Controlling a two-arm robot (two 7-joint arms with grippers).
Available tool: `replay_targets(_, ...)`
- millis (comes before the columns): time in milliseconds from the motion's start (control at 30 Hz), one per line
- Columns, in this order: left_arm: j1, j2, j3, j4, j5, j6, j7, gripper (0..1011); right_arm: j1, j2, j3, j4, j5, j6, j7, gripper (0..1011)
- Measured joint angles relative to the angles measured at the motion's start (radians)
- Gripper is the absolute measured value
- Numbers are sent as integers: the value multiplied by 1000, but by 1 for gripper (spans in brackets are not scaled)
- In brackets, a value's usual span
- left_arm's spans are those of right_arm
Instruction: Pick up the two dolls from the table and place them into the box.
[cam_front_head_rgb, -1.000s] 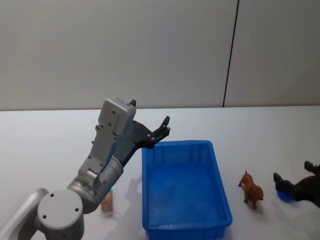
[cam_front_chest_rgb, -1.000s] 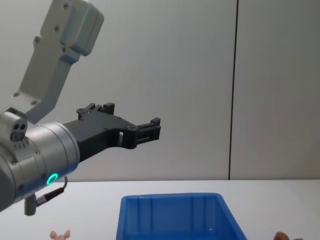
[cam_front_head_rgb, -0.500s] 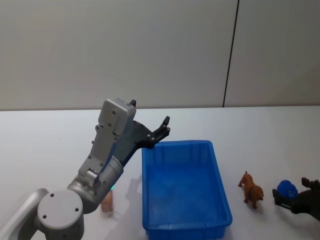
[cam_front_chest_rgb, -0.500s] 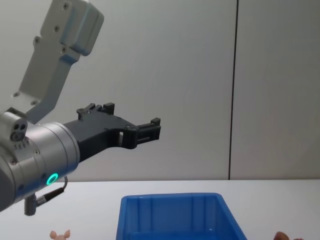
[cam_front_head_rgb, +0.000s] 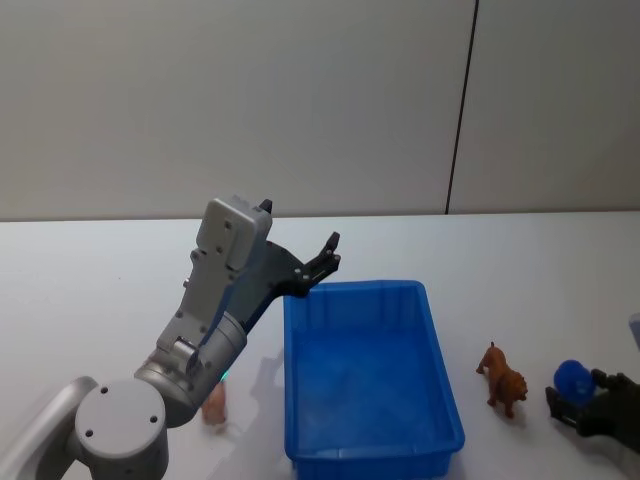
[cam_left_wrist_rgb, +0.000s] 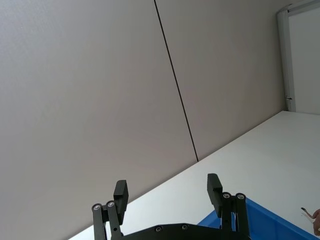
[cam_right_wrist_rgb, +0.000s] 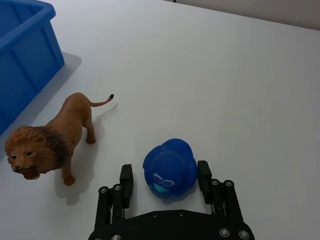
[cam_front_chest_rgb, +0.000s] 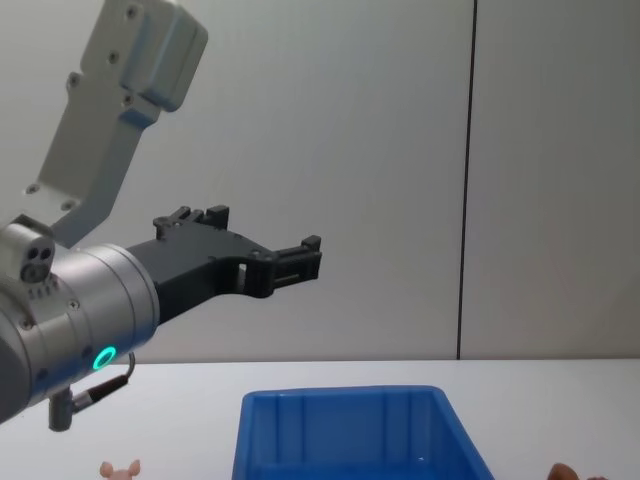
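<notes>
Left gripper (cam_front_head_rgb: 328, 254) is up in the air over the box's far left corner, fingers apart, nothing between them. In the chest view it (cam_front_chest_rgb: 305, 256) hangs well above the box rim (cam_front_chest_rgb: 340, 399).

Right gripper (cam_right_wrist_rgb: 165, 170) is low on the table (cam_front_head_rgb: 100, 280), right of the box (cam_front_head_rgb: 375, 465). Its fingers are apart and straddle a round blue toy (cam_right_wrist_rgb: 170, 167). I see a gap on one side, so it isn't clamped. The other side is close; I can't tell whether it touches.

The blue toy sits on the table with a printed face toward the wrist camera. The toy lion (cam_right_wrist_rgb: 50, 140) stands just beside it, between it and the box, touching neither.

The pink doll (cam_front_head_rgb: 214, 405) is on the table, left of the box near its front corner, partly behind the left arm. I see no toy in the box.
</notes>
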Motion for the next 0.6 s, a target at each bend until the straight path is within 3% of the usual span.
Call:
replay_targets(300,0,0,0,0,0,0,0,1001,10,-6,-1,19,7,-12,4,543)
replay_targets(600,0,0,0,0,0,0,0,1000,15,-9,1,14,12,-63,3,464)
